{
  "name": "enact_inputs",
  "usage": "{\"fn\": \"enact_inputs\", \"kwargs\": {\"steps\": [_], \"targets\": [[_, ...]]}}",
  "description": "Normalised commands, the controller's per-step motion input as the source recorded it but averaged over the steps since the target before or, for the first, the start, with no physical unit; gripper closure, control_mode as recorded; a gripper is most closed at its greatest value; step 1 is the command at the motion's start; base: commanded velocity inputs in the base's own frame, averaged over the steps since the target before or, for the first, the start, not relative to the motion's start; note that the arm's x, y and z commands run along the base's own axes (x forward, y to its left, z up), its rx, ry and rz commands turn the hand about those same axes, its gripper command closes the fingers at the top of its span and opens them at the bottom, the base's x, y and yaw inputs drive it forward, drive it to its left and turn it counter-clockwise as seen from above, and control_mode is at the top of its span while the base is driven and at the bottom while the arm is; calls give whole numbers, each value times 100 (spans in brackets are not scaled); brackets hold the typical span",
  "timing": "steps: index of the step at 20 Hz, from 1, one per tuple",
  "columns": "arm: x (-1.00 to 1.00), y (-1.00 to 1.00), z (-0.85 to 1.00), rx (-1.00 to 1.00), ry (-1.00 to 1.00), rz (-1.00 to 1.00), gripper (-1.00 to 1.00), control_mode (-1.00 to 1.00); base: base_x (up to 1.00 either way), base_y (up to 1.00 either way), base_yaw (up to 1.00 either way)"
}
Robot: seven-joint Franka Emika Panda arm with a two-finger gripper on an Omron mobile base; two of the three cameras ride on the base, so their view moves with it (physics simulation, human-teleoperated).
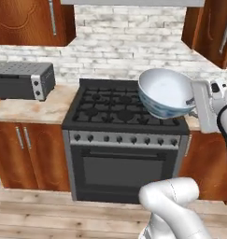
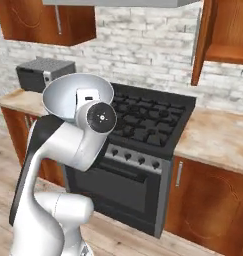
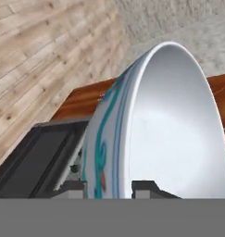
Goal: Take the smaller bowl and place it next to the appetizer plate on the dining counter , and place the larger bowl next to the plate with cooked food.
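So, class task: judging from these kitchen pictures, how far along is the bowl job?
Nothing here shows the smaller bowl's placement. In hand: the pincer grips the larger bowl by its rim, held in the air above the stove. Left: setting it beside the plate with cooked food on the dining counter.

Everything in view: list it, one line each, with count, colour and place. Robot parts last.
larger bowl: one, white with blue-teal pattern outside, pale inside, held tilted in the air over the stove's right side
stove: one, black burners and grey oven front, between the wood cabinets
toaster oven: one, grey, on the counter left of the stove
counter: beige marbled, on both sides of the stove
upper cabinets: reddish-brown wood, on the brick wall
gripper: one, dark tips either side of the bowl's rim, shut on it
arm: one, white
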Motion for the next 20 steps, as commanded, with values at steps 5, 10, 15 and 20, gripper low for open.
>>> {"fn": "enact_inputs", "kwargs": {"steps": [5,10,15,20], "targets": [[0,0,0,0,0,0,100,100,3,39,98],[0,0,0,0,0,0,100,100,31,2,97],[0,0,0,0,0,0,100,100,40,3,96],[0,0,0,0,0,0,100,100,93,36,58]]}}
